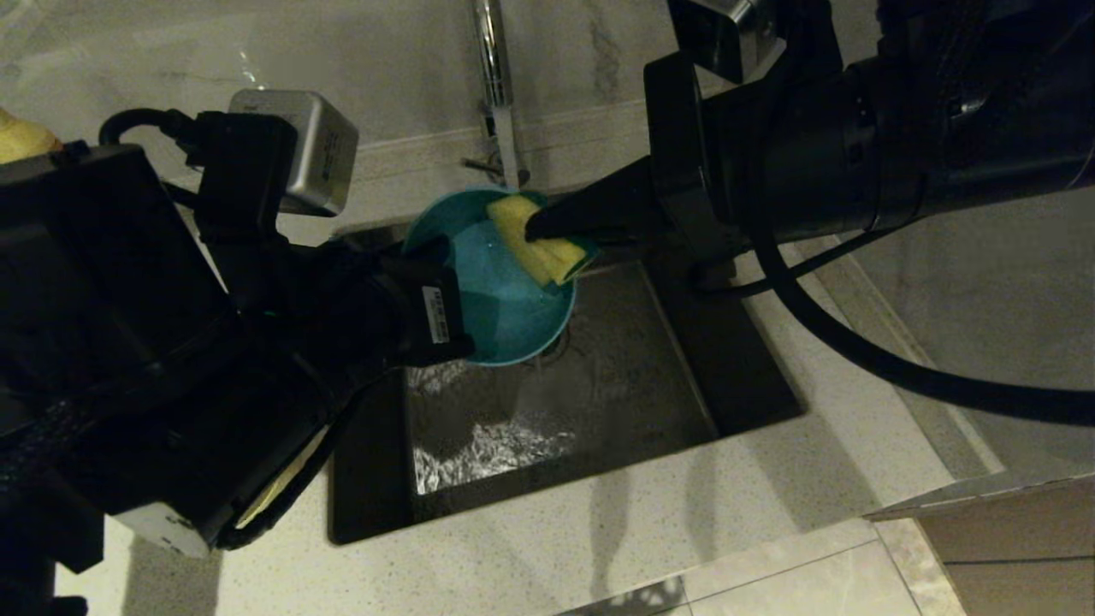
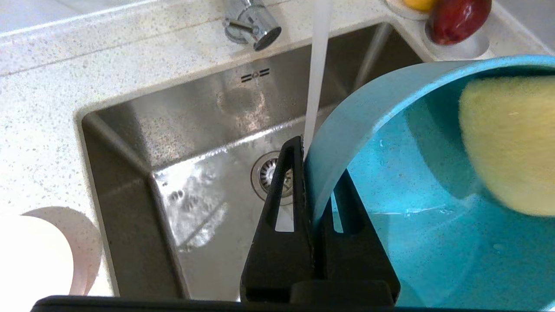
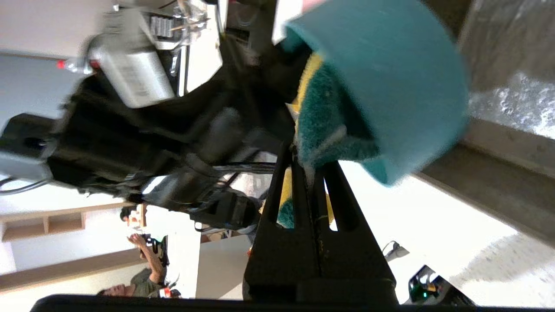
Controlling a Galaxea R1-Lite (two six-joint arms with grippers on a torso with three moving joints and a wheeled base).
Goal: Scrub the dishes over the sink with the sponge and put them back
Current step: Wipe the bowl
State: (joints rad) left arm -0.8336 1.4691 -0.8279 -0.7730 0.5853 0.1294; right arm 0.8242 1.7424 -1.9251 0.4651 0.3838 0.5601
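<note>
Head view: the left claw [image 1: 445, 299] pinches the near-left rim of the light blue bowl [image 1: 505, 299], holding it tilted over the far-left part of the sink [image 1: 616, 376]. The right claw [image 1: 543, 229] comes in from the right, pressed together on the yellow sponge [image 1: 535, 239], which lies against the bowl's inner wall near its far rim. Water spreads over the basin floor below. To scrub well, the right arm should sweep the sponge around the inside wall and down to the bottom while the left arm keeps the bowl steady above the basin, so drips fall in the sink and not on the desk [image 1: 530, 547].

Left wrist view: one finger sits outside the bowl's [image 2: 416, 208] wall and one inside, so the grip is only on a thin rim. The stream from the tap [image 2: 251, 24] falls just beside the bowl, not into it. The sponge [image 2: 511, 143] presses on the inner wall. Push gently, since hard pressure could lever the bowl out of this narrow pinch. A pale bowl [image 2: 34, 255] waits on the desk left of the sink.

Right wrist view: the closed claw [image 3: 310, 169] grips the sponge [image 3: 325, 130] by its edge, green scouring face toward the camera, tucked under the bowl's [image 3: 390, 78] rim. The hold looks shallow, so short strokes are safer.
</note>
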